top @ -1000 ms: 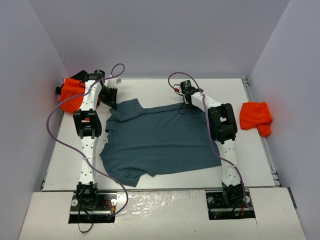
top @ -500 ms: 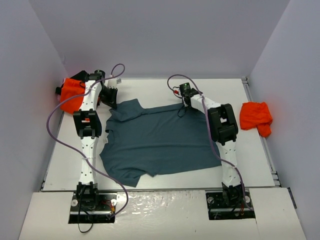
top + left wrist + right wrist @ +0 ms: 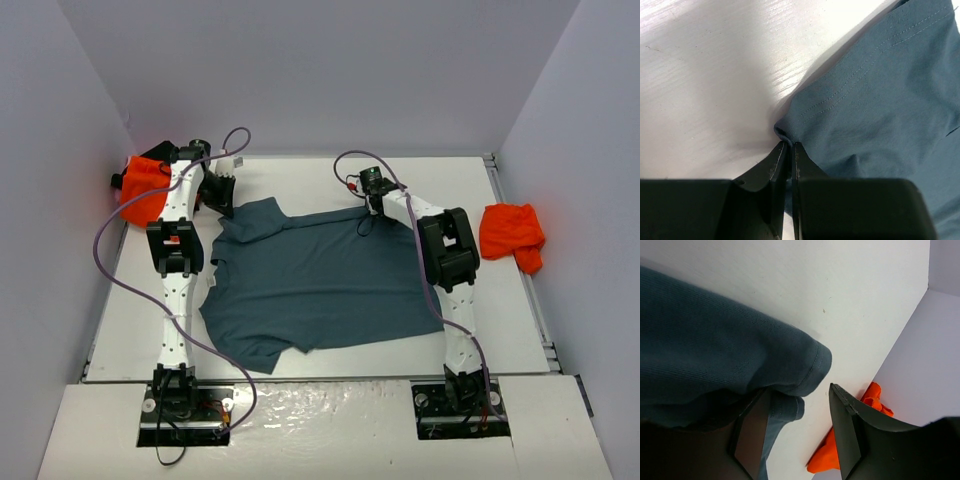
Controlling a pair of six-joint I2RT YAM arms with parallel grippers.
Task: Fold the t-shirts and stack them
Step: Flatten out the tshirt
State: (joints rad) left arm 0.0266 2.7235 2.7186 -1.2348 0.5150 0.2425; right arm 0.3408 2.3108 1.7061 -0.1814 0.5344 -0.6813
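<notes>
Black left gripper (image 3: 788,145): jaws pressed together on a puckered fold of stitched hem of the slate-blue t-shirt (image 3: 880,100), near the table's (image 3: 300,180) far left corner.
Right gripper (image 3: 797,388): jaws stand partly apart, gripping nothing; a rounded hem corner of the same shirt drapes over one finger, with bare table showing beside the other.
Slate-blue t-shirt: spread flat across the middle of the table, between the two arms.
Left orange t-shirt (image 3: 145,190): bunched at the left edge, by the far left corner, partly behind the left arm.
Right orange t-shirt (image 3: 512,235): crumpled at the right edge, well apart from the blue one.
</notes>
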